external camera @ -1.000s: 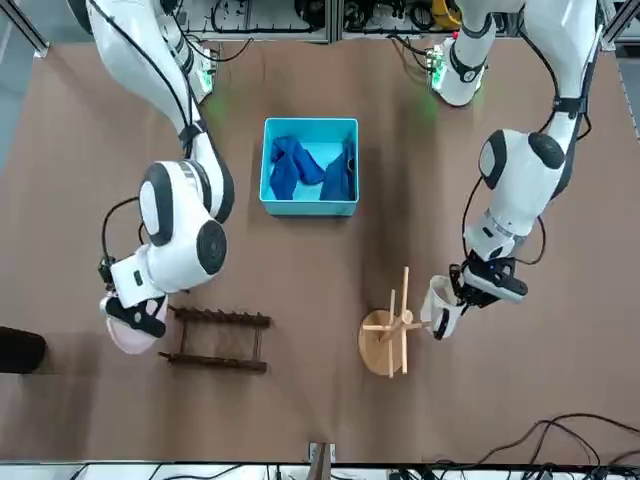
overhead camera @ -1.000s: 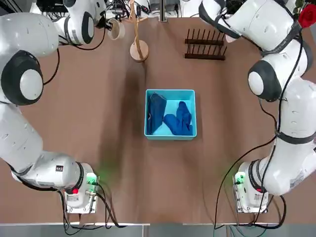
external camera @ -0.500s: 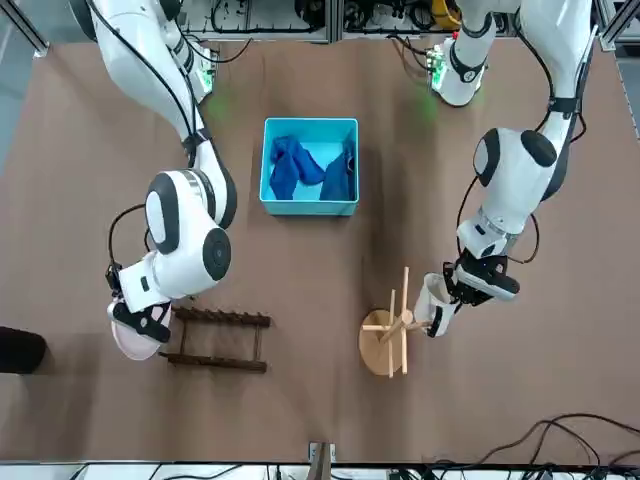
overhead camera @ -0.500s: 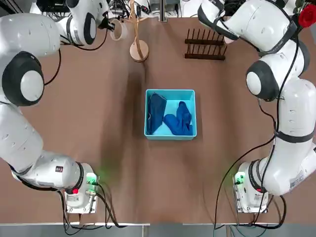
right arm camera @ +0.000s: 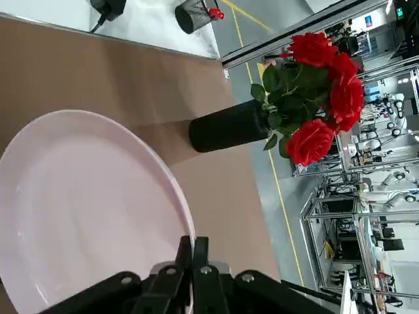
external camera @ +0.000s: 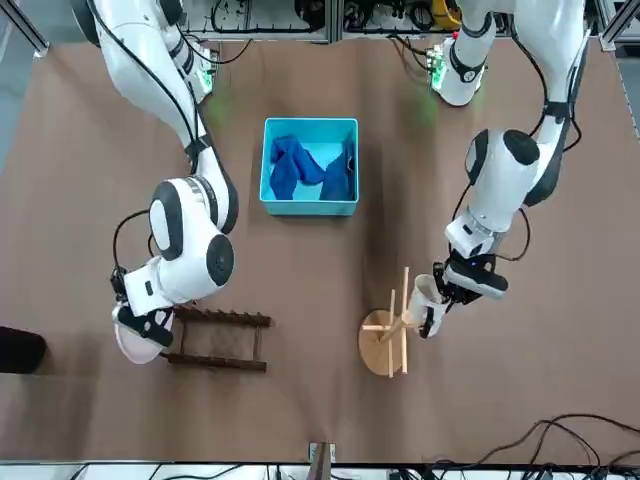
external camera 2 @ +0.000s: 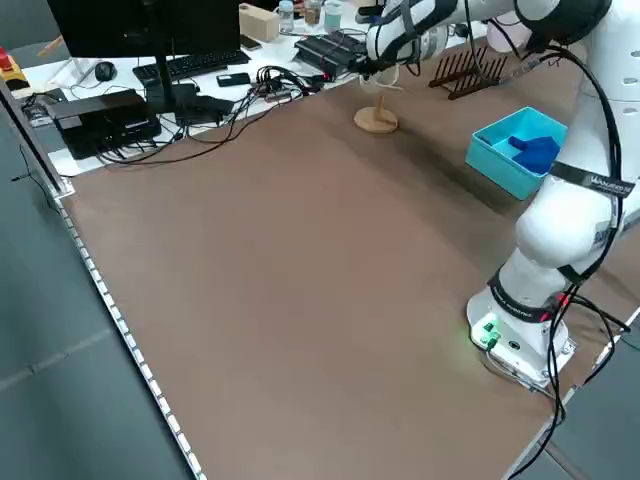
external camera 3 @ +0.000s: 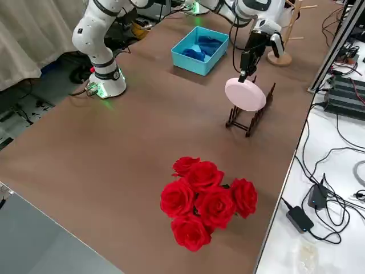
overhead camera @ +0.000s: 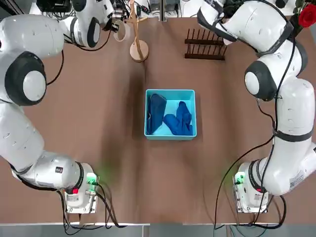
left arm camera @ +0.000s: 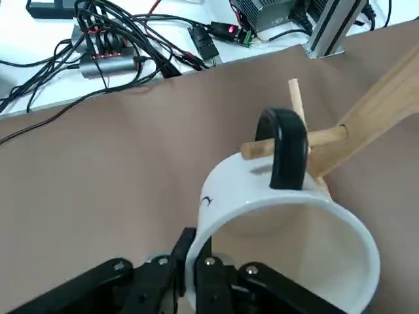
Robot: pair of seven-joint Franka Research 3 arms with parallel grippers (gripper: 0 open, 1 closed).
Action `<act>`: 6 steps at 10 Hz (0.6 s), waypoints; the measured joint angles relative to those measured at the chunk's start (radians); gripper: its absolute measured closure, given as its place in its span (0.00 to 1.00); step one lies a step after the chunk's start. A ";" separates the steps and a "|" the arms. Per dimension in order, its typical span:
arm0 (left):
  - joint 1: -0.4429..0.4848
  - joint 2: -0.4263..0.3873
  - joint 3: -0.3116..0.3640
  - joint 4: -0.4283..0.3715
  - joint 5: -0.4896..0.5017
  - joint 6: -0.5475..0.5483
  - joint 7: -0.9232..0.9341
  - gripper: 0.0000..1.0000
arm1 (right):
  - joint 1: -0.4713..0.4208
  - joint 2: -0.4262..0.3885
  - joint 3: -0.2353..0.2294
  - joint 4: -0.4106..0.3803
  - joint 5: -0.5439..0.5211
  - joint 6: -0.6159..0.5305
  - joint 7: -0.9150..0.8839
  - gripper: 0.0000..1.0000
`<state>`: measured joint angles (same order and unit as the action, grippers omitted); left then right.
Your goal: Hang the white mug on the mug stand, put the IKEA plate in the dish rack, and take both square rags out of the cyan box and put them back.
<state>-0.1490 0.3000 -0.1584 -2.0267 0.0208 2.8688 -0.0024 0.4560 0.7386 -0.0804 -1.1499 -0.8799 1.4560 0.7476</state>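
The white mug (left arm camera: 281,229) hangs in my left gripper (left arm camera: 196,261), which is shut on its rim. Its dark handle (left arm camera: 286,147) lies across a peg of the mug stand (external camera: 388,340); from overhead the mug (overhead camera: 120,29) is just left of the pole. My right gripper (right arm camera: 193,252) is shut on the rim of the IKEA plate (right arm camera: 85,209). The plate (external camera 3: 245,94) hangs on edge above the outer end of the dish rack (external camera 3: 251,117). Both dark blue rags (overhead camera: 157,112) (overhead camera: 178,120) lie in the cyan box (overhead camera: 170,91) at mid-table.
A bunch of red roses (external camera 3: 208,200) in a black vase (right arm camera: 229,134) stands on the table's right side beyond the rack. Cables and electronics (left arm camera: 118,52) lie past the far edge behind the stand. The arm bases (overhead camera: 79,192) sit at the near edge.
My left gripper has carried the mug closer to the stand, up to a peg. My right gripper has shifted the plate slightly toward the far edge, by the rack's end.
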 joint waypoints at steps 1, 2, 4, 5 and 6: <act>-0.003 0.001 0.000 0.000 0.000 0.004 -0.006 0.94 | 0.000 0.004 0.000 0.000 0.000 0.006 0.012 0.97; -0.005 0.003 0.000 0.000 0.000 0.005 -0.012 0.94 | 0.000 0.007 -0.001 0.000 0.000 0.009 0.017 0.97; -0.016 0.010 -0.001 0.002 0.000 0.007 -0.028 0.94 | 0.000 0.011 -0.001 0.000 0.000 0.011 0.026 0.97; -0.022 0.017 -0.001 0.007 0.000 0.011 -0.039 0.94 | -0.001 0.013 -0.001 0.000 0.000 0.012 0.027 0.97; -0.027 0.025 -0.001 0.011 0.000 0.013 -0.042 0.94 | -0.002 0.014 -0.002 0.000 0.000 0.012 0.028 0.97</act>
<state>-0.1756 0.3251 -0.1595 -2.0155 0.0209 2.8816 -0.0440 0.4542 0.7525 -0.0821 -1.1499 -0.8799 1.4681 0.7757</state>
